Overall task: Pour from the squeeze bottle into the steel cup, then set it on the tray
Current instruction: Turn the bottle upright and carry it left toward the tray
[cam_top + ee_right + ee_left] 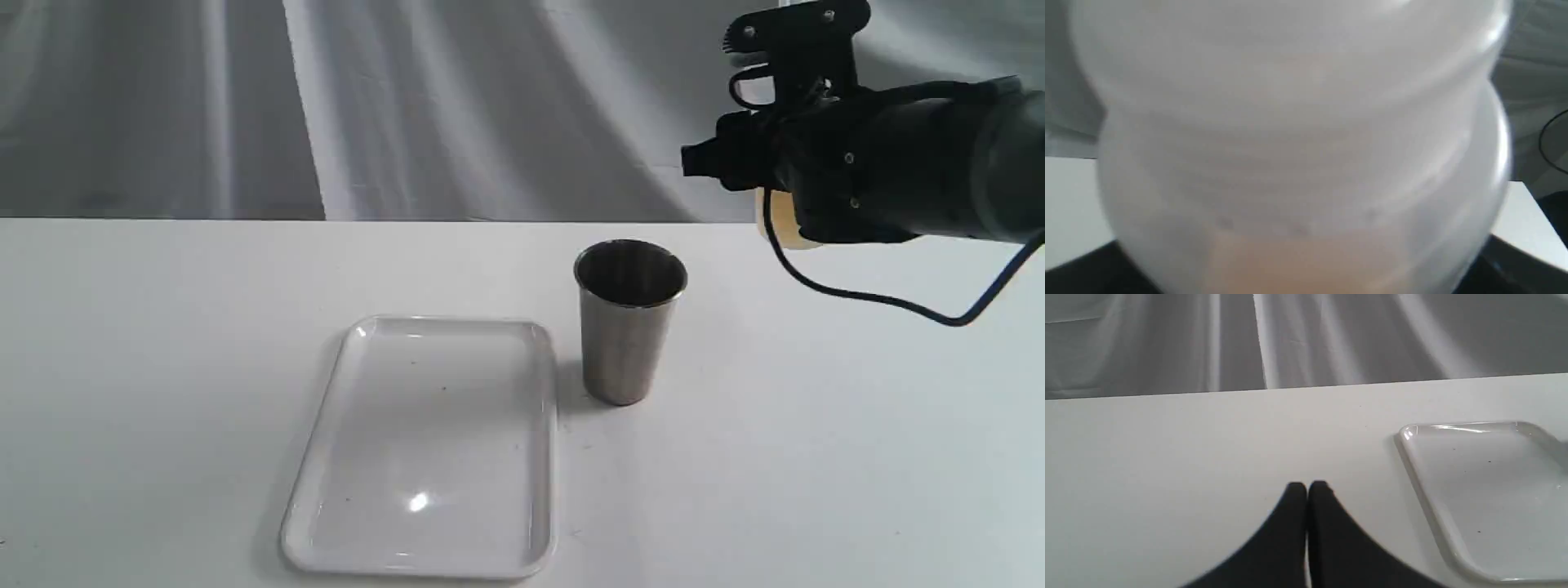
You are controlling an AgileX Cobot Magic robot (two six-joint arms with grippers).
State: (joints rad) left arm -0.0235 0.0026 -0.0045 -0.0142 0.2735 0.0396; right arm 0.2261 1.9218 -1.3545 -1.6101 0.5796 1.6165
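Tipping too soon is your main risk: the squeeze bottle [782, 220] hangs in the air to the right of the steel cup [629, 320] and above it, not yet over its mouth, so anything released now would land on the counter [816, 425]. You cannot see the nozzle in any view, so you have no way to judge where it points. The body looks like soft plastic, and a harder clamp could squirt amber liquid early. Watch the black cable [890, 300] looping under the arm, too; as you cross left it could catch the cup's rim and topple it toward the tray [320, 457], which lies just beside it and holds nothing.

Your right pincer [735, 159] grips the bottle, which fills the right wrist view; the fingers barely show, so you cannot tell how wide they sit. Your left pincer [1307, 489] is closed with its tips together, holding nothing, above bare counter left of the tray.
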